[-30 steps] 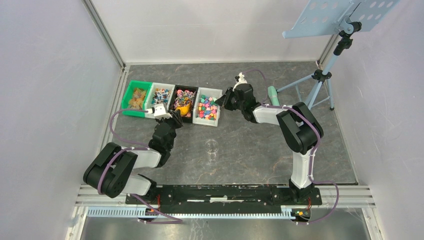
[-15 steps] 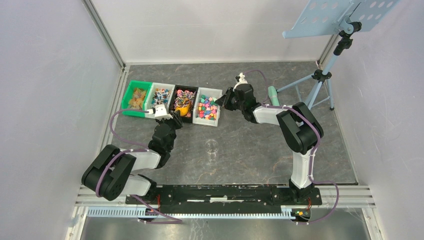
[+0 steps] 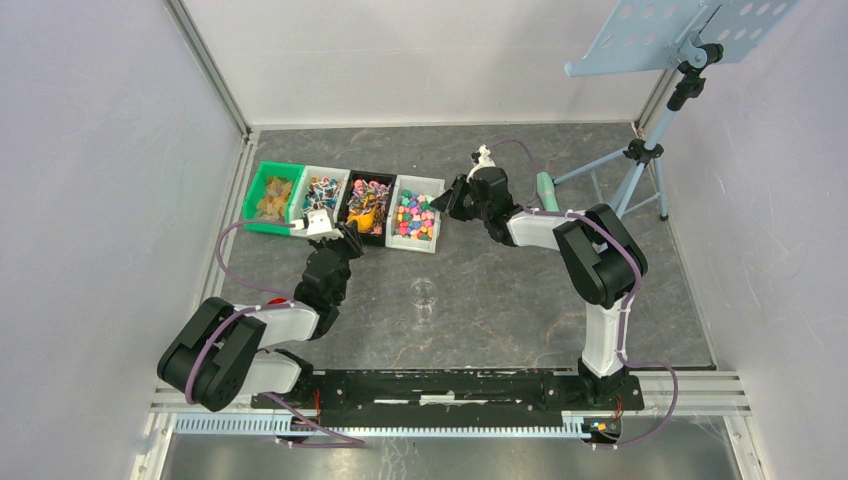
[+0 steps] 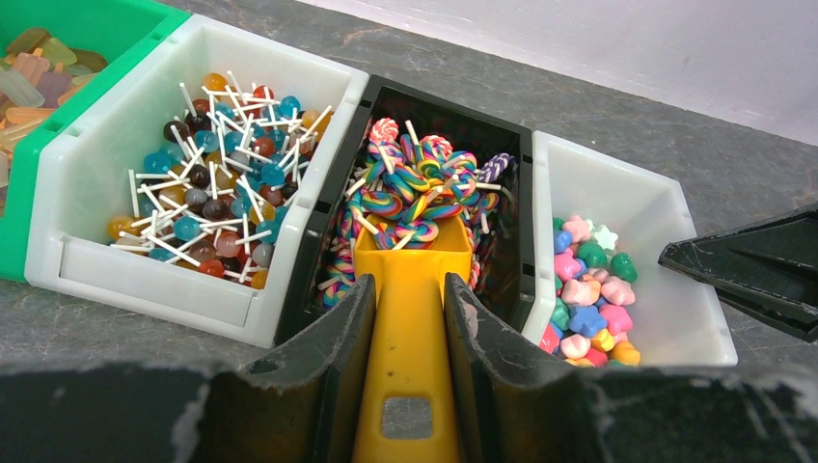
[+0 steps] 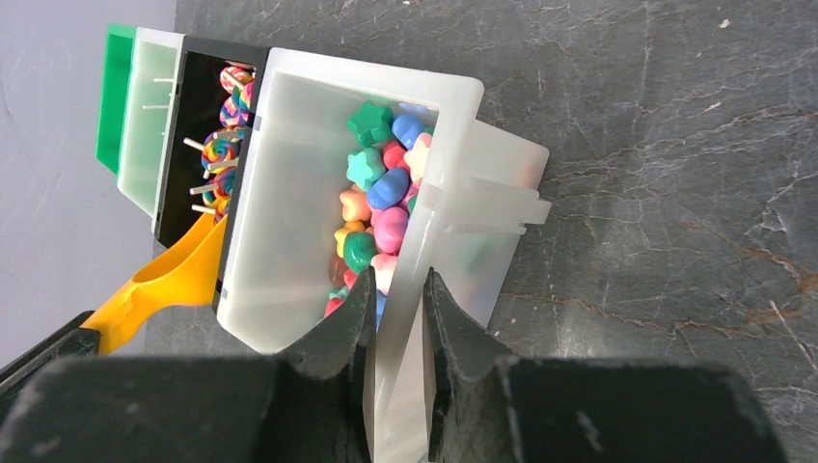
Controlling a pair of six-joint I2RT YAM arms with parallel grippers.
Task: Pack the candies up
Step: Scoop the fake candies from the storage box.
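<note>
Four bins stand in a row with candies in them. My left gripper [image 4: 409, 285] is shut on the handle of the orange scoop [image 4: 410, 367]. The scoop's mouth lies among the swirl lollipops [image 4: 415, 193] in the black bin [image 4: 526, 241]. Beside it, on the right, a white bin [image 4: 675, 222] holds small star-shaped candies [image 4: 588, 309]. My right gripper [image 5: 397, 280] is shut on that white bin's right wall [image 5: 453, 222], with the star candies [image 5: 381, 188] just inside. In the top view the left gripper [image 3: 352, 232] is at the row's front and the right gripper [image 3: 447, 198] at its right end.
Left of the black bin stand a white bin of ball lollipops [image 4: 217, 193] and a green bin [image 4: 116, 29] of gummies. A clear cup [image 3: 424, 293] stands on the table's middle. A teal object [image 3: 545, 186] and a music stand [image 3: 645, 150] are at the back right.
The left arm's elbow has shifted slightly toward the near left. Both grippers, the scoop and the bins keep their places.
</note>
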